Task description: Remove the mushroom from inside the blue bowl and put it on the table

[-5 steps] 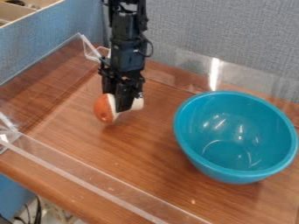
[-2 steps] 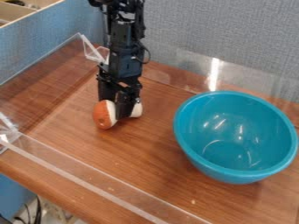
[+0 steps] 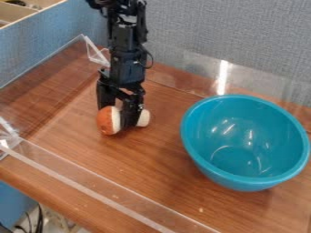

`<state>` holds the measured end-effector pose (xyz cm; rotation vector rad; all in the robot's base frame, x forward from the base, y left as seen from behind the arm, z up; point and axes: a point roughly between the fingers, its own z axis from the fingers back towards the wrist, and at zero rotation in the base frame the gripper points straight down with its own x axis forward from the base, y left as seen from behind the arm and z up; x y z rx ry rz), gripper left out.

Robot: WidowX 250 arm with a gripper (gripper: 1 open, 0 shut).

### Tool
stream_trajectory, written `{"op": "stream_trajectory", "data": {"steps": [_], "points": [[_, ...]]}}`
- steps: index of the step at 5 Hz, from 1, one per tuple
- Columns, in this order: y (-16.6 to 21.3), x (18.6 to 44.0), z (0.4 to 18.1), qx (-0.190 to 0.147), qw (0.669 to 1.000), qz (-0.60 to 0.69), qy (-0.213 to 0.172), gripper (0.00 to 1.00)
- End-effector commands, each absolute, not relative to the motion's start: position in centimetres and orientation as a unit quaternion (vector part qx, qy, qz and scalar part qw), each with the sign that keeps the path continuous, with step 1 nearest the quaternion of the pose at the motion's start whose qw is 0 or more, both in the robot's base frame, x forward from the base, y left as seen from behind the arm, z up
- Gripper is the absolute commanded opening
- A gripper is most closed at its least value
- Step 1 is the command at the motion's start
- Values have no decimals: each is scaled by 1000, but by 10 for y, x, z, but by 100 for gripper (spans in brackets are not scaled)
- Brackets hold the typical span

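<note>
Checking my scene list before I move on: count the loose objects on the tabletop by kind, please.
Mushroom: 1
Blue bowl: 1
Total: 2

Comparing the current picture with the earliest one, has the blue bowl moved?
No. The blue bowl sits at the same spot on the table, judged against the clear wall behind it.
</note>
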<state>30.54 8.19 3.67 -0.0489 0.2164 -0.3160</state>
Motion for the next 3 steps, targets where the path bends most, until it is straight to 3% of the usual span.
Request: {"op": "stream_trajectory", "data": {"steps": [1,3], "points": [[90,308,71,-9,987,-149,57,100],[89,306,71,-8,988,-147,52,100]]}}
